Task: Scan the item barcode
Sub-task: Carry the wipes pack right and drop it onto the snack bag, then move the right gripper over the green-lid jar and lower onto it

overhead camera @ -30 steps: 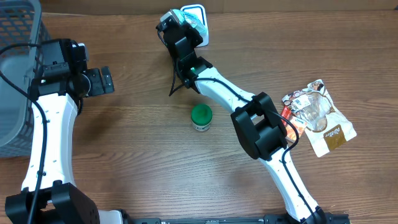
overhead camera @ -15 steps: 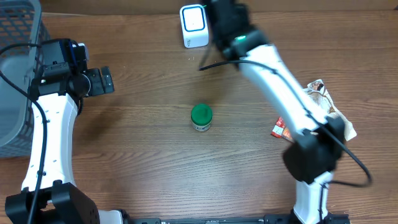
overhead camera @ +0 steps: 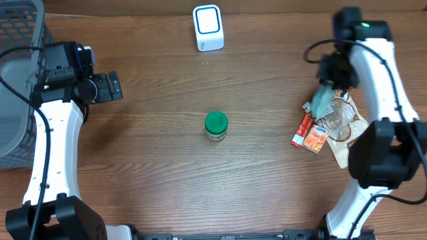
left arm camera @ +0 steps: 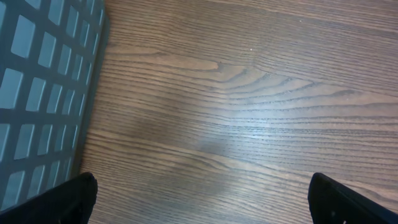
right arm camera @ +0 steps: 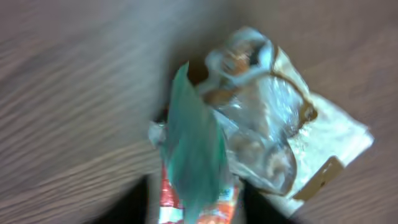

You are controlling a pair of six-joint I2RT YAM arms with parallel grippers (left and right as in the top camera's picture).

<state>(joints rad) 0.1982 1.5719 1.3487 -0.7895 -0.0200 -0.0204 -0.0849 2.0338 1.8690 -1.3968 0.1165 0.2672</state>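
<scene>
A thin teal foil packet (overhead camera: 322,101) hangs just below the right gripper (overhead camera: 331,80) at the right side of the brown wooden table (overhead camera: 267,180), over the top of a heap made up of a clear-and-beige snack pouch (overhead camera: 348,123) and an orange-red sachet (overhead camera: 308,135), and well apart from the white box-shaped scanner with a blue-ringed face (overhead camera: 208,28) at the far edge; the likely trouble is that the packet, if let go here, slips in among the other wrappers and lands barcode down, or, if gripped only by a corner, folds and hides the code from the reader; the small green-lidded jar (overhead camera: 215,125) at mid-table could be knocked by a low pass toward the scanner; the right arm reaches out long along the table's right side, wrist bent down over the heap, and its smeared wrist view does not settle whether the claw pinches the packet or stands clear of it; the left arm is folded back beside the grey plastic mesh basket (overhead camera: 13,47), the left gripper (overhead camera: 115,87) spread wide and empty over bare wood.
</scene>
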